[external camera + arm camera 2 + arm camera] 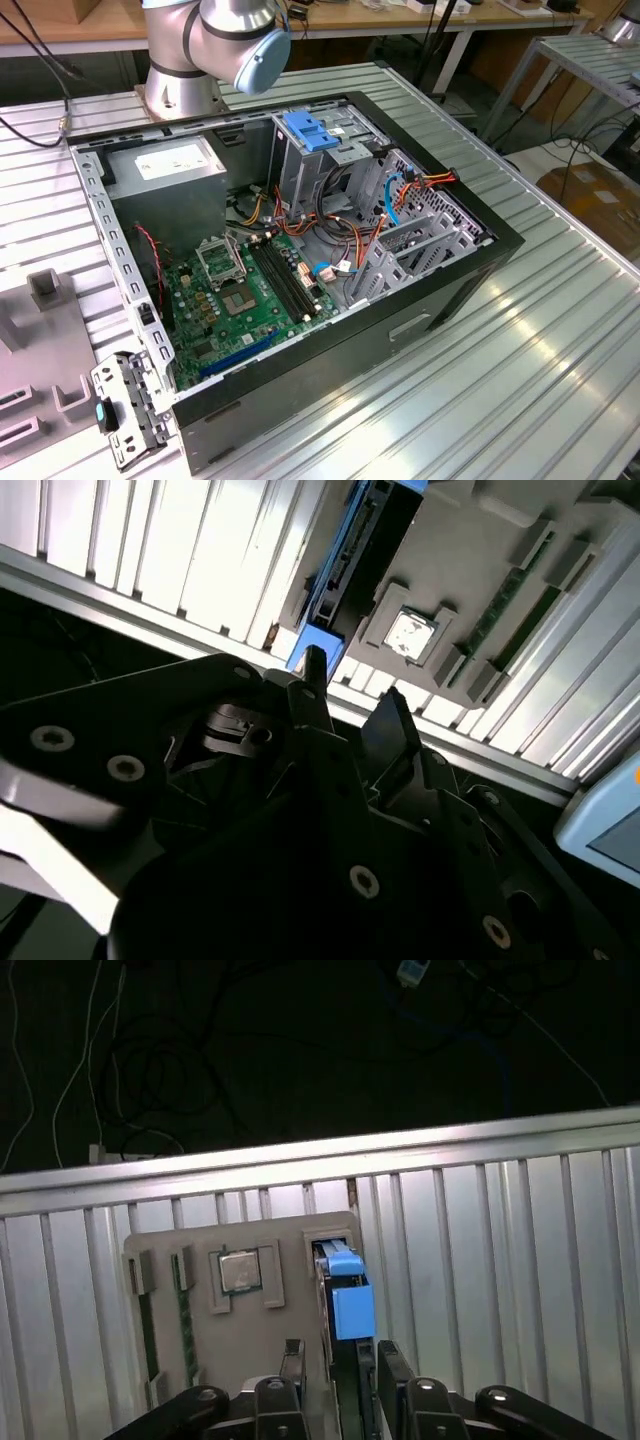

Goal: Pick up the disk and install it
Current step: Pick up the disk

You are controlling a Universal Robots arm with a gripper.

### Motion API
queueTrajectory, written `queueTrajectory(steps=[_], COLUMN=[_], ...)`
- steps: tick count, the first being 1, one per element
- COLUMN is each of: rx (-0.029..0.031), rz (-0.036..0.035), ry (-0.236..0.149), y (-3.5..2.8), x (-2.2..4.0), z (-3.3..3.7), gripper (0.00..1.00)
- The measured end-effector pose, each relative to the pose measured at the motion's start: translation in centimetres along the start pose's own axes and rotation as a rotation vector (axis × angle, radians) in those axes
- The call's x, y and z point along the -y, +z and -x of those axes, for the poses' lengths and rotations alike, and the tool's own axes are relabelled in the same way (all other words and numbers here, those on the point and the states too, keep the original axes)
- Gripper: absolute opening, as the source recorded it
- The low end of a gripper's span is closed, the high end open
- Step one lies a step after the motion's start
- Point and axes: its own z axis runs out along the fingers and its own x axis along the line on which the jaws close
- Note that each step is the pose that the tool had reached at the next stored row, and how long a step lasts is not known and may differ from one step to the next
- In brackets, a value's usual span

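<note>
disk (348,1305) — blue-railed, standing on edge

A ribbed aluminium table (560,330) catches bright glare, with a wooden workbench (350,22) at twelve o'clock and another slatted table (590,60) at two.

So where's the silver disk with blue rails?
In both wrist views the disk stands on edge in the grey plastic holder, beside a square metal chip.

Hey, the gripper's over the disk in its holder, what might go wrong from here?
1. The disk stands on edge in a narrow slot of the grey holder, with the open gripper straddling it; an off-centre close might tilt or jam it.
2. Loose cables crowd the case beside the cage; the disk might snag there.
</note>
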Motion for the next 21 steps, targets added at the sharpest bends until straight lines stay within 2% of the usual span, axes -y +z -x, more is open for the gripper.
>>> queueTrajectory(steps=[11, 21], rx=[0.0005, 0.0006], rz=[-0.002, -0.0022], ry=[-0.026, -0.033], y=[0.44, 0.51], x=[-0.24, -0.39], z=[-0.03, -0.04], gripper=[0.42, 0.42])
